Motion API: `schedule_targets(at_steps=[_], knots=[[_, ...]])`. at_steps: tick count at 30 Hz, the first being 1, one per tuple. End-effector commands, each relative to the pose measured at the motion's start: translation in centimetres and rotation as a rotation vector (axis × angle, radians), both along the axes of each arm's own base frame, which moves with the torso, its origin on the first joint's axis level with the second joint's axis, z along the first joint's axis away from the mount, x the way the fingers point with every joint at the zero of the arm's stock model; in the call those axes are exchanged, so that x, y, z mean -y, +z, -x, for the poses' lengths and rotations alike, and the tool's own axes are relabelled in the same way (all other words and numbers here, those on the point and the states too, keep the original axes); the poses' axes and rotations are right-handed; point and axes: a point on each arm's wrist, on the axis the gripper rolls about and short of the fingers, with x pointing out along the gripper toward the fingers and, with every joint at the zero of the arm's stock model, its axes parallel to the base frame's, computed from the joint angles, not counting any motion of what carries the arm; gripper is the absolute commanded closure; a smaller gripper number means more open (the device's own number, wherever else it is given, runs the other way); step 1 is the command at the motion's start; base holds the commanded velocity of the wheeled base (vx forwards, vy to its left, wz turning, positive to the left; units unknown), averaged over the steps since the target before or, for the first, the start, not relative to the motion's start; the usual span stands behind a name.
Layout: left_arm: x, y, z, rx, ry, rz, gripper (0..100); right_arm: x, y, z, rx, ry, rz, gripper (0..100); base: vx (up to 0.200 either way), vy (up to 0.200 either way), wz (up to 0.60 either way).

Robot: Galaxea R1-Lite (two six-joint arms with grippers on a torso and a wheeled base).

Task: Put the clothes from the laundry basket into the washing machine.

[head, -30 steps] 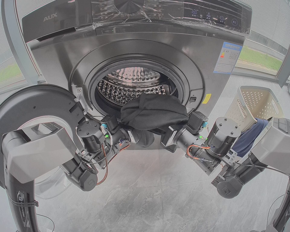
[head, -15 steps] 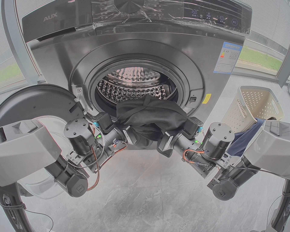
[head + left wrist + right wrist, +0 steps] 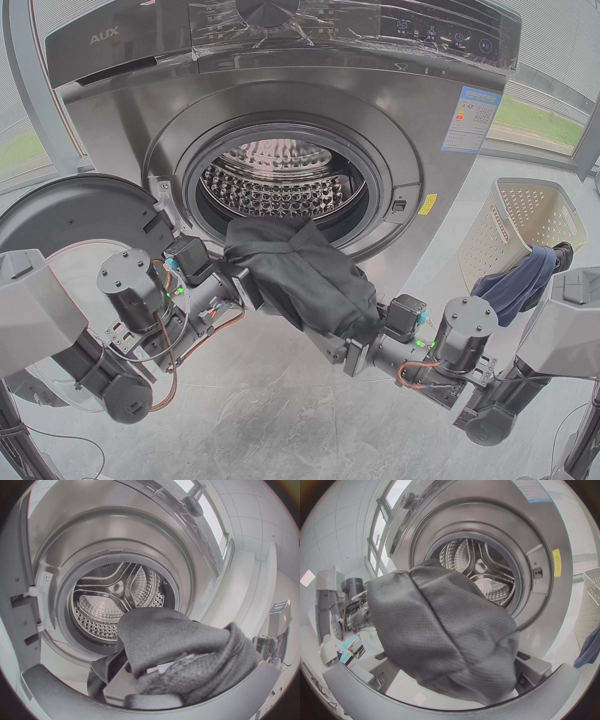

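A black garment [image 3: 300, 275] hangs stretched between my two grippers just in front of the washing machine's open drum [image 3: 281, 169]. Its upper end lies at the lower lip of the opening. My left gripper [image 3: 250, 290] holds the garment's left side, below the door hinge, with the cloth bunched over its fingers [image 3: 125, 680]. My right gripper [image 3: 359, 334] holds the lower right end, farther from the machine and nearer the floor. The cloth [image 3: 440, 630] covers that gripper's fingers. The laundry basket [image 3: 525, 212] stands at the right with a blue garment [image 3: 519, 284] hanging over its rim.
The round machine door [image 3: 69, 212] stands swung open at the left, beside my left arm. Grey tiled floor [image 3: 300, 412] lies open in front of the machine. Windows run behind the machine on both sides.
My right arm has drawn back from the drum mouth and sunk lower, while the left one has risen. The black garment came with them and now slants down to the right.
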Motion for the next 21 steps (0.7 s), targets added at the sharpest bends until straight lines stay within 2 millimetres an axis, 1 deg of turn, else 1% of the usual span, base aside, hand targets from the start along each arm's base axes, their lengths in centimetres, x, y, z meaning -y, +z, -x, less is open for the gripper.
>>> schedule_targets(at_steps=[1,2,4,6,8,11,15,17,18,21], knots=[[-1.8,0.9,3.2,-0.006,-0.018,-0.015,100,1.9,-0.2,2.7,-0.031,0.067,0.049,0,0.0,0.0,0.0],[-2.2,0.9,4.0,-0.008,-0.027,-0.02,100,2.6,-0.3,3.4,-0.05,0.084,0.063,0,0.0,0.0,0.0],[-2.7,1.0,4.7,-0.013,-0.024,-0.021,100,3.5,-0.1,4.4,-0.068,0.096,0.064,0,0.0,0.0,0.0],[-3.3,1.0,5.4,-0.017,-0.016,-0.025,100,4.5,0.1,4.9,-0.074,0.091,0.066,0,0.0,0.0,0.0],[-3.7,0.8,5.8,-0.027,-0.014,-0.035,100,4.9,0.4,4.8,-0.076,0.082,0.052,0,0.0,0.0,0.0],[-3.9,0.8,6.0,-0.02,-0.016,-0.05,100,5.8,0.5,4.0,-0.065,0.034,0.054,0,0.0,0.0,0.0],[-3.9,0.8,6.0,-0.018,-0.015,-0.053,100,5.8,0.6,3.8,-0.061,0.021,0.047,0,0.0,0.0,0.0],[-4.1,0.7,5.8,-0.019,-0.002,-0.059,100,5.6,1.0,4.0,-0.047,0.011,0.037,0,0.0,0.0,0.0],[-4.4,0.7,5.7,-0.018,0.007,-0.061,100,5.7,1.4,4.0,-0.037,-0.022,0.023,0,0.0,0.0,0.0],[-4.7,0.8,5.8,-0.016,0.02,-0.061,100,5.7,1.3,4.0,-0.044,-0.053,0.027,0,0.0,0.0,0.0]])
